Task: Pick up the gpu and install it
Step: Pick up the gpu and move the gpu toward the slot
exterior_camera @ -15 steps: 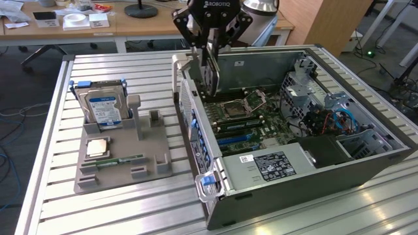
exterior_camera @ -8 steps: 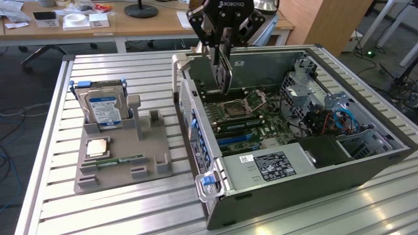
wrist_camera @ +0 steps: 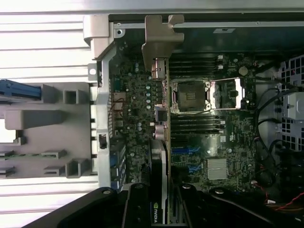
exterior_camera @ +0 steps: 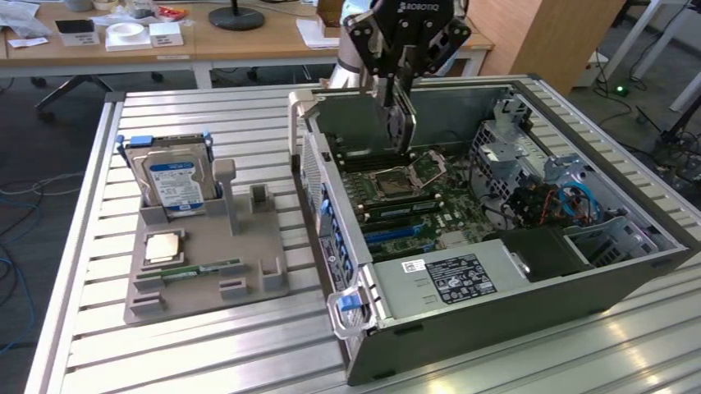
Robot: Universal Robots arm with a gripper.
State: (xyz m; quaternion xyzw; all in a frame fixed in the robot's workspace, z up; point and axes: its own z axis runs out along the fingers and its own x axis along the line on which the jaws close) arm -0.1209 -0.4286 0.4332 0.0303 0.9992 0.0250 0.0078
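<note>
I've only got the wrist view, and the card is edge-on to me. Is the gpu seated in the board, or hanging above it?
Observer: In the exterior view the gpu hangs upright. Its lower edge seems to be above the motherboard, not seated.
Operator: How is it gripped?
Observer: The claw is closed on the card's upper edge, and the card points straight down into the open case.
Operator: What's in the grey holder beside the case?
Observer: A hard drive stands upright at the end farther from the exterior camera, with its blue-and-white label facing that camera.
</note>
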